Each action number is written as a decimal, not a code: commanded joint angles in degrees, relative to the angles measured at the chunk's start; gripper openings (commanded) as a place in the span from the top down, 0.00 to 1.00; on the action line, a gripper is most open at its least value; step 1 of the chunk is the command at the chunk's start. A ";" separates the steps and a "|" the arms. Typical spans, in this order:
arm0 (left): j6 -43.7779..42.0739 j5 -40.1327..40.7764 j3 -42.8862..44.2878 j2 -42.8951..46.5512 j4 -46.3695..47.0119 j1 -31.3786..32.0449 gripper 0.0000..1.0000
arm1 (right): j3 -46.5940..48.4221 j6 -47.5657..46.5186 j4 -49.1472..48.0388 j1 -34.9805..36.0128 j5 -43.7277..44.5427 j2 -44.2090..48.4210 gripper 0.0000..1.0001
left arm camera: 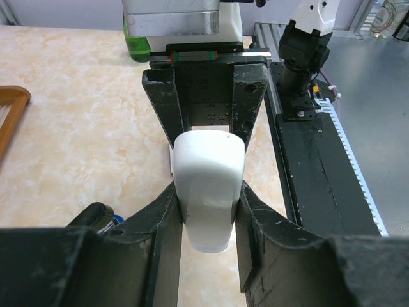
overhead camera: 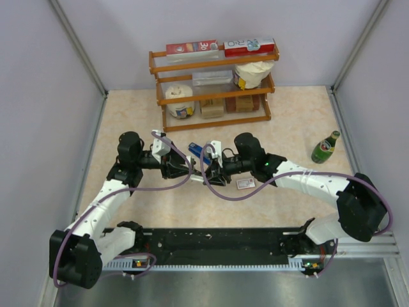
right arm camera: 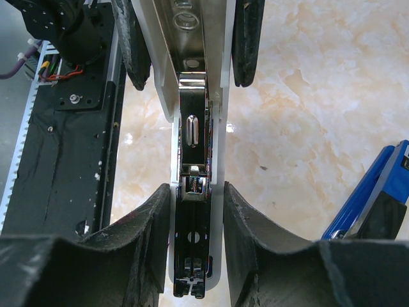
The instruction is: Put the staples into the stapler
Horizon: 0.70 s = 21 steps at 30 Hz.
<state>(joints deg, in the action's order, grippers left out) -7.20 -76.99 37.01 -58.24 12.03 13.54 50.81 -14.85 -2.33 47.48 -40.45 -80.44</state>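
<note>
Top external view: the left gripper (overhead camera: 186, 167) and right gripper (overhead camera: 208, 171) meet nose to nose at the desk's (overhead camera: 291, 118) centre. A blue stapler (overhead camera: 195, 151) lies just beside them at 12 o'clock, and the red-and-white staple box (overhead camera: 245, 184) lies flat on the desk at 4 o'clock from them, apart from both. A wooden rack (overhead camera: 214, 89) stands at 12 o'clock and a green bottle (overhead camera: 325, 148) at 3 o'clock. Left wrist view: the left fingers (left arm camera: 163, 217) clamp the rounded end of a white stapler (left arm camera: 208, 169). Right wrist view: the right fingers (right arm camera: 246, 236) grip the same stapler's other end, its metal magazine (right arm camera: 193, 134) exposed.
</note>
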 commanded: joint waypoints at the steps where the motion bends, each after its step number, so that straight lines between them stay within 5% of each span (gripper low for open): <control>1: -0.79 -0.79 0.78 1.11 1.60 0.17 0.82 | 2.72 -1.06 -0.31 0.77 -1.74 0.11 0.80; 8: -2.47 0.00 1.31 1.02 -0.78 0.17 0.67 | 2.89 -1.49 0.13 0.68 -1.57 0.38 0.80; 13: -2.47 1.05 1.39 1.28 -1.48 0.17 0.45 | 2.89 -1.67 0.39 0.68 -1.56 0.55 0.81; 21: -2.47 2.46 1.66 1.55 -2.36 0.08 0.29 | 2.98 -2.02 0.74 0.77 -1.39 0.38 0.83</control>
<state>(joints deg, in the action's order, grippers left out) -9.10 -75.05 37.01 -58.22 9.76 13.61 50.81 -15.53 -0.30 47.48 -40.45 -80.44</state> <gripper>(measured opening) 0.666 0.338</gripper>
